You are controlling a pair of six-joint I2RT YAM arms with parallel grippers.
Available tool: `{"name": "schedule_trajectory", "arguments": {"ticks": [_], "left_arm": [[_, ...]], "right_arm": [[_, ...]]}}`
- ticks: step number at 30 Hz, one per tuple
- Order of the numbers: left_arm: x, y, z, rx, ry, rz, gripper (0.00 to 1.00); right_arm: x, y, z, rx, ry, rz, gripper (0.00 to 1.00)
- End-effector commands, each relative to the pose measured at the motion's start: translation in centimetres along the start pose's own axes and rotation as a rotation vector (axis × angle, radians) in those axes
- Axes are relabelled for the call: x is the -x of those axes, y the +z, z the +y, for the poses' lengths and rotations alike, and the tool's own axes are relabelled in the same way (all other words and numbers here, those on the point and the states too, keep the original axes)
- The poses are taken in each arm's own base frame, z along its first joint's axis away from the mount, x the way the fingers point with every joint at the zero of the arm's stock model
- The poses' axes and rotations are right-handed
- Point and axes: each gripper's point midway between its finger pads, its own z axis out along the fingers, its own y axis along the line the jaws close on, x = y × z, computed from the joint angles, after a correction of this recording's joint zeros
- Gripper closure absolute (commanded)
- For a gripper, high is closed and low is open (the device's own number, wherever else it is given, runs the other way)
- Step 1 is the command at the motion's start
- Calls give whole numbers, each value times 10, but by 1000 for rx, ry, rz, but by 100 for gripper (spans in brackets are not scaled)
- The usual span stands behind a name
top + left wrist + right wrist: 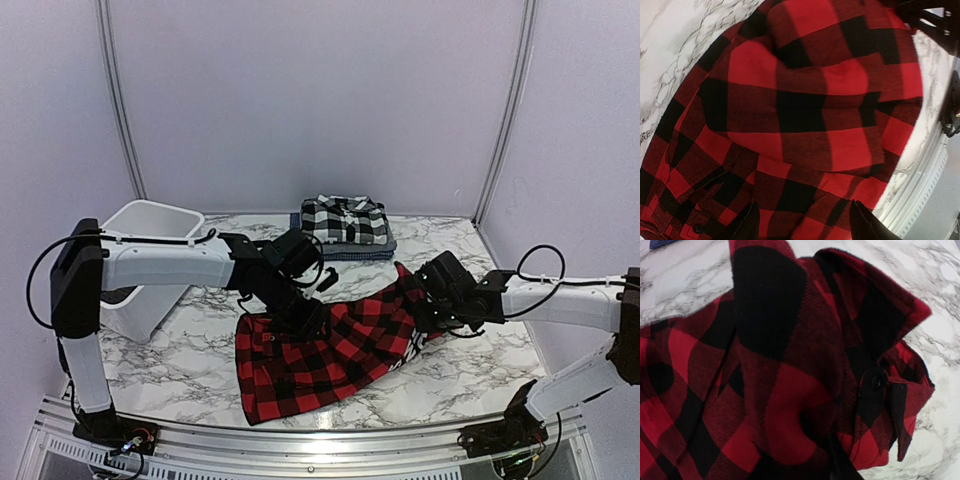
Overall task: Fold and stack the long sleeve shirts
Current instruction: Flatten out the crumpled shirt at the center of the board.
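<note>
The red-and-black buffalo-check cloth shirt (320,355) lies rumpled at lower centre of the marble desk (180,340), probably for folding room, just below the folded black-and-white plaid shirt (344,220) at upper centre. The left pincer (805,225) stands apart over it. The right pincer (432,318) is at its right edge, nearly closed.

Red-and-black check cloth shirt (330,350) covers centre. White plastic tub (150,240) blocks far left, folded plaid shirt stack (343,225) far centre; white marble tabletop (170,365) bare near left, far right.
</note>
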Motion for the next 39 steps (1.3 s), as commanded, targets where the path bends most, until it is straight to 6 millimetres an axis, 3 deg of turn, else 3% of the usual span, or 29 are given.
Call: {"name": "schedule_trajectory", "arguments": {"ticks": [1, 7, 12, 18, 21, 23, 25, 26, 28, 30, 33, 39], "left_arm": [[-1, 14, 14, 92, -52, 28, 35], [-12, 39, -17, 21, 63, 75, 22], [-13, 54, -22, 36, 78, 89, 16], [3, 78, -21, 98, 45, 63, 14], [13, 87, -22, 109, 2, 43, 23], [21, 86, -26, 103, -4, 19, 36], [26, 84, -26, 112, -5, -2, 56], [29, 82, -23, 131, -4, -15, 72], [35, 73, -17, 167, -9, -46, 91], [43, 55, -4, 226, -22, -93, 100], [56, 19, 15, 289, -53, -170, 100], [77, -82, 66, 378, -188, -357, 100]], "right_arm": [[-10, 1, -16, -14, 83, 4, 82], [-17, 10, -30, -8, 149, -3, 92], [-6, 14, -29, 2, 159, -42, 94], [11, 16, -15, 42, 141, -62, 95], [16, 15, -11, 54, 134, -70, 95], [20, 14, -10, 57, 130, -82, 95], [25, 12, -11, 49, 122, -97, 95], [28, 12, -11, 42, 117, -102, 95], [34, 11, -11, 30, 107, -114, 96], [42, 10, -9, 28, 93, -132, 96], [57, 8, -6, 37, 75, -171, 96], [90, 10, -5, 53, 43, -242, 96]]}}
